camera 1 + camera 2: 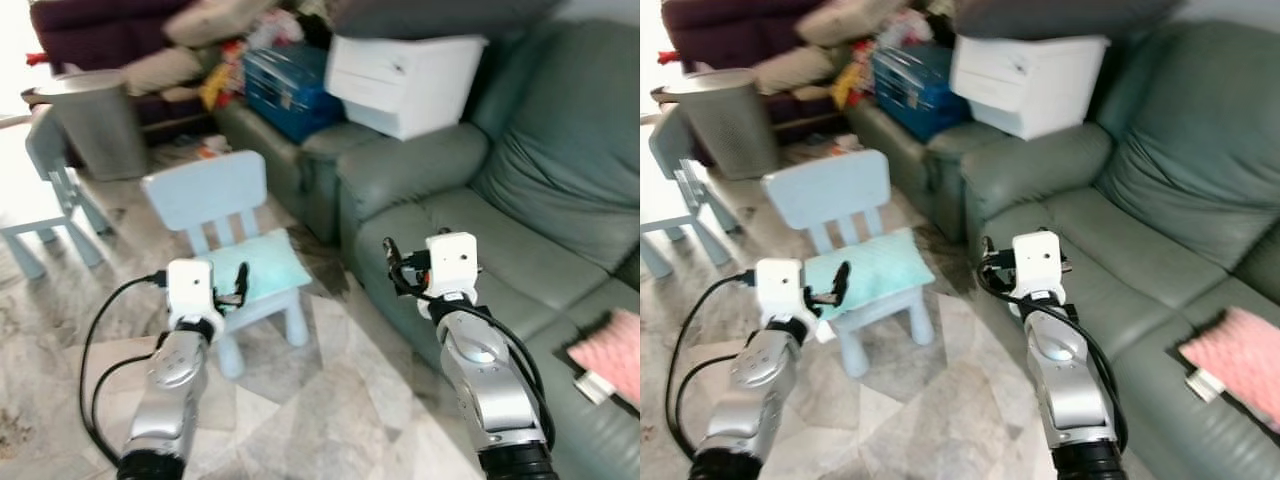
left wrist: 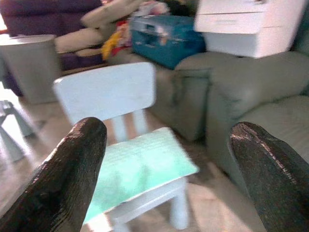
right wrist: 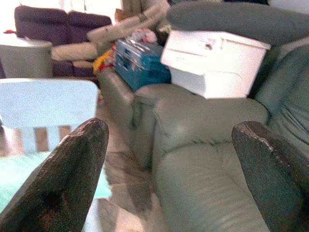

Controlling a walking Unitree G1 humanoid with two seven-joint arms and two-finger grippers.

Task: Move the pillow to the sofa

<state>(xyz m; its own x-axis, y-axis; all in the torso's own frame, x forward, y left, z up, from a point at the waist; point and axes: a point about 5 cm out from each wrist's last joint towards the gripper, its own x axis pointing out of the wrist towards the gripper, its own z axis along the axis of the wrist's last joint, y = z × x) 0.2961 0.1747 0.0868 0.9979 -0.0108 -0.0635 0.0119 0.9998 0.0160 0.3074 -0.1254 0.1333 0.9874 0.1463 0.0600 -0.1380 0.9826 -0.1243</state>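
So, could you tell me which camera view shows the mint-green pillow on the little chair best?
The left eye view: the pillow lies whole on the small blue chair, beyond the left gripper. The right eye view shows it partly behind that gripper; the left wrist view blurs it between fingers; the right wrist view catches an edge.

Both silver arms raised forward, elbows bent, black cables looping from the wrists. Left claw (image 2: 164, 169) held with its two black fingers (image 2: 67, 179) spread wide apart, nothing between them. Right claw (image 3: 169, 174) likewise spread wide and empty.
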